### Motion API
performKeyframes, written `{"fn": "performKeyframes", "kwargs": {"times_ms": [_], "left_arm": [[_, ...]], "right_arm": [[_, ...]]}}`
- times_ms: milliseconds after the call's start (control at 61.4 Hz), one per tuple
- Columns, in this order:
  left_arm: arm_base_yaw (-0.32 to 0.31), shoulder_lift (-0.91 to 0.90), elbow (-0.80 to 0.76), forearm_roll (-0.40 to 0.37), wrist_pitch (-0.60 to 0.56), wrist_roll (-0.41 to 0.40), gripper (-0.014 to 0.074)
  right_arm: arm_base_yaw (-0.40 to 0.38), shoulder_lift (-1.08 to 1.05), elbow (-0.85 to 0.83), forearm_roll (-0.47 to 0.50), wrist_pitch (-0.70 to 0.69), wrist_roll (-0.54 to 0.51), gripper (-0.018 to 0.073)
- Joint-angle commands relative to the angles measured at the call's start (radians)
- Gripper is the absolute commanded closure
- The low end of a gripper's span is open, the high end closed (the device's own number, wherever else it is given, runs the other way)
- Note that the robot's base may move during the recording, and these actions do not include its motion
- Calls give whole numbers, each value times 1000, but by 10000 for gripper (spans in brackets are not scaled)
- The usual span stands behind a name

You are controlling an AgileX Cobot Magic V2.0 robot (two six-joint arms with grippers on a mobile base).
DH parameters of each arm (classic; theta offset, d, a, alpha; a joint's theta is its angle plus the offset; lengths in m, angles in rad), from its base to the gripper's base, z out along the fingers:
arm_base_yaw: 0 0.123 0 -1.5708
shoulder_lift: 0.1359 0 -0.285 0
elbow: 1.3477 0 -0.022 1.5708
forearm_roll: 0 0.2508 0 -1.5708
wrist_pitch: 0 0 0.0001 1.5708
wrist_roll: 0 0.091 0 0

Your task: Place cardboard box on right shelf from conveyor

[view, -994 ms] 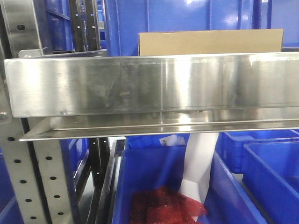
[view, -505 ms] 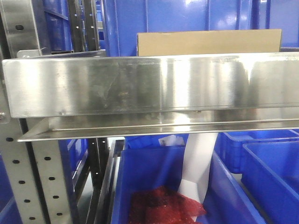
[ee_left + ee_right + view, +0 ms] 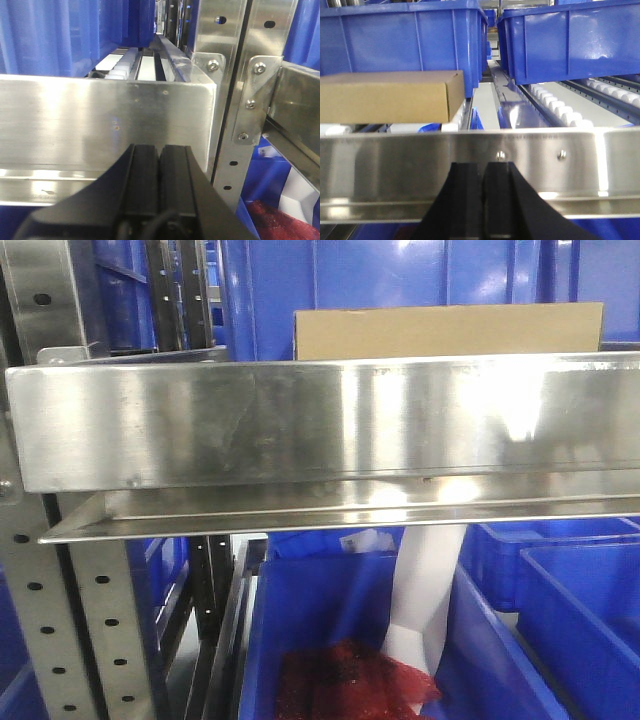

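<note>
Cardboard box (image 3: 390,96): resting on right shelf (image 3: 330,425) rollers behind the steel lip, unmoved over the last second; left pincer (image 3: 160,165) and right pincer (image 3: 485,182) closed, empty, outside; placement apparently complete.

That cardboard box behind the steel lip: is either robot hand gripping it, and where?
Neither. The cardboard box lies free on the right shelf; both grippers, left and right, are shut on nothing.

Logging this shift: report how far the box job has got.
Done: the cardboard box lies on the right shelf's rollers, behind its steel lip, beside blue bins. In hand: nothing; the left gripper and right gripper are shut and empty. Left: seemingly only backing away.
</note>
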Motion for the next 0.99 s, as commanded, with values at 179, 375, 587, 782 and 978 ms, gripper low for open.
{"fn": "performKeyframes", "kwargs": {"times_ms": [179,375,587,782,978], "left_arm": [[1,-15,10,-6,-87,0,713],[1,-15,10,-6,-87,0,713],[1,-15,10,-6,-87,0,713],[1,-15,10,-6,-87,0,713],[1,-15,10,-6,-87,0,713]], "right_arm": [[-8,-46,81,-13,-146,0,500],[-8,-46,81,-13,-138,0,500],[-8,-46,81,-13,-138,0,500],[-8,-46,81,-13,-138,0,500],[-8,-46,81,-13,-138,0,500]]}}
